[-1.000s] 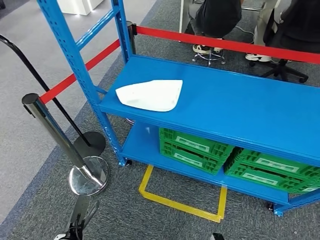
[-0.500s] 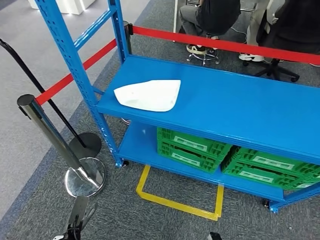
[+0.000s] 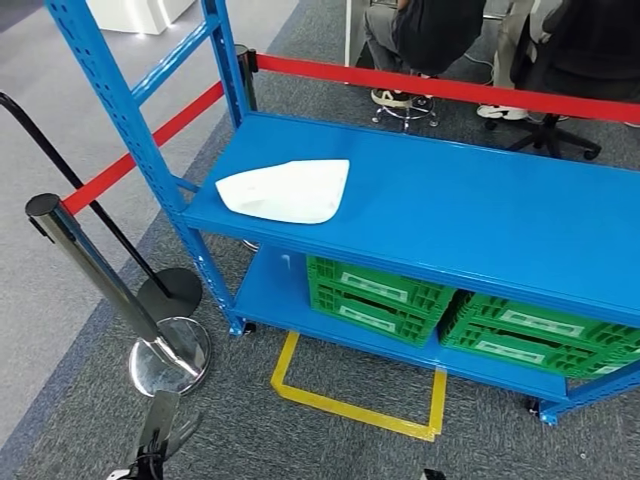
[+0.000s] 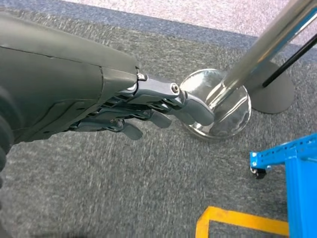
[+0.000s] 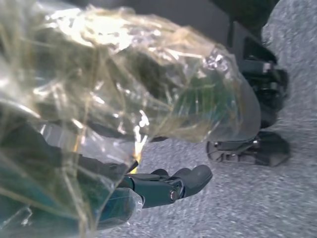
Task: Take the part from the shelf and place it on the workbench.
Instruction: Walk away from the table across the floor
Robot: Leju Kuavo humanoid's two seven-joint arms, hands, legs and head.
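Observation:
The part (image 3: 285,190) is a flat white piece lying on the left end of the blue shelf's (image 3: 483,215) middle board, seen in the head view. My left hand (image 3: 160,432) hangs low at the bottom left, well below and in front of the shelf. In the left wrist view this hand (image 4: 149,106) has its fingers stretched out over grey carpet and holds nothing. In the right wrist view my right hand (image 5: 166,186), partly under crinkled clear film, has its fingers extended above the carpet and is also empty.
A chrome barrier post (image 3: 90,262) on a round base (image 3: 170,355) stands just left of the shelf, and a red belt (image 3: 453,88) runs behind it. Two stacks of green crates (image 3: 377,295) sit on the lowest board. Yellow tape (image 3: 355,408) marks the floor. People sit behind (image 3: 434,30).
The whole picture has slid a little to the left, so the camera has moved. The part lies unmoved on the shelf and both hands still hang low.

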